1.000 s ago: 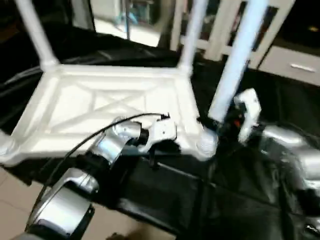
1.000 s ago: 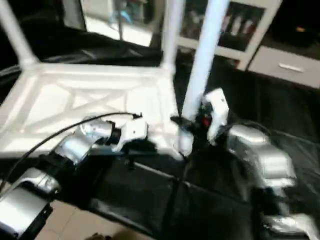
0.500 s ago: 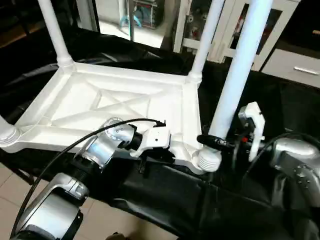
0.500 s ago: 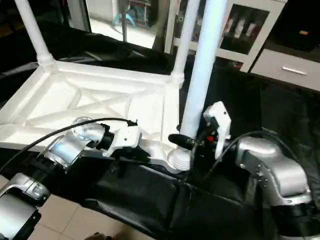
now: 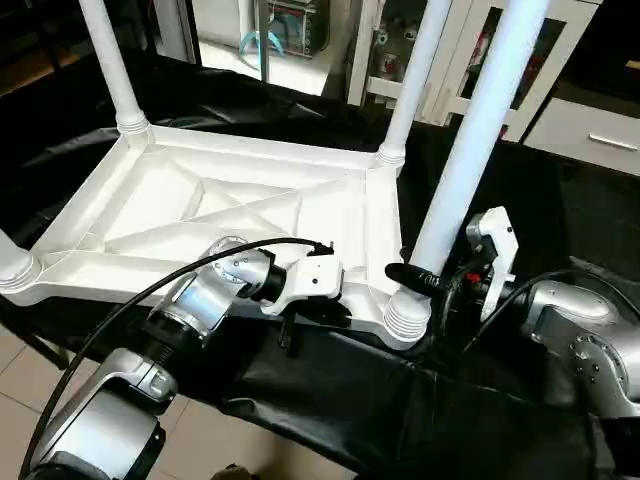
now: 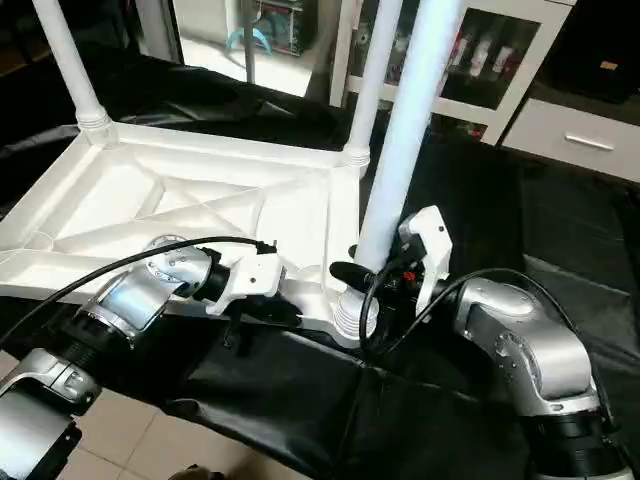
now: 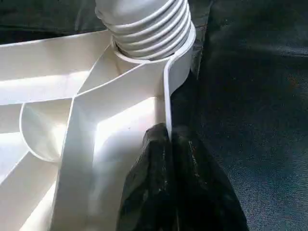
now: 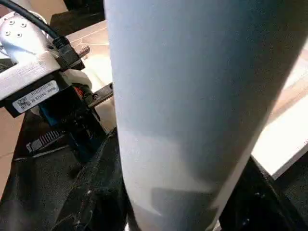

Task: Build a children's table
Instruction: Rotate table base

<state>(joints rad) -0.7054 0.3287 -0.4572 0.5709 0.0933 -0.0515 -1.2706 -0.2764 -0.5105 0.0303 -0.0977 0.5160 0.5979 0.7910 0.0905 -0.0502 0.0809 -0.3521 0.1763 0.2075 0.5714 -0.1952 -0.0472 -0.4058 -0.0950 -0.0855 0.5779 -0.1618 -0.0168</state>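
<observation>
The white tabletop (image 5: 240,205) lies upside down on black cloth, its X ribs facing up. Two white legs stand in the far corner sockets, one on the left (image 5: 108,60) and one on the right (image 5: 415,70). A ribbed end (image 5: 15,268) shows at the near left corner. My right gripper (image 5: 425,280) is shut around the fourth leg (image 5: 475,140) low down, and the leg fills the space between its fingers (image 8: 96,192). That leg's ribbed end (image 5: 405,315) sits in the near right socket with ribs showing. My left gripper (image 7: 168,139) is shut on the tabletop's near rim beside that socket.
Black cloth (image 5: 330,400) covers the work surface and hangs over its front edge. Tiled floor (image 5: 20,400) lies below at the near left. A white shelf unit (image 5: 570,50) and a drawer front (image 5: 595,135) stand behind. A black cable (image 5: 150,290) loops over my left forearm.
The camera has shifted and steadied. Over the last half second my right gripper has brought the leg's ribbed end slightly left, onto the near right socket. My left gripper keeps its hold.
</observation>
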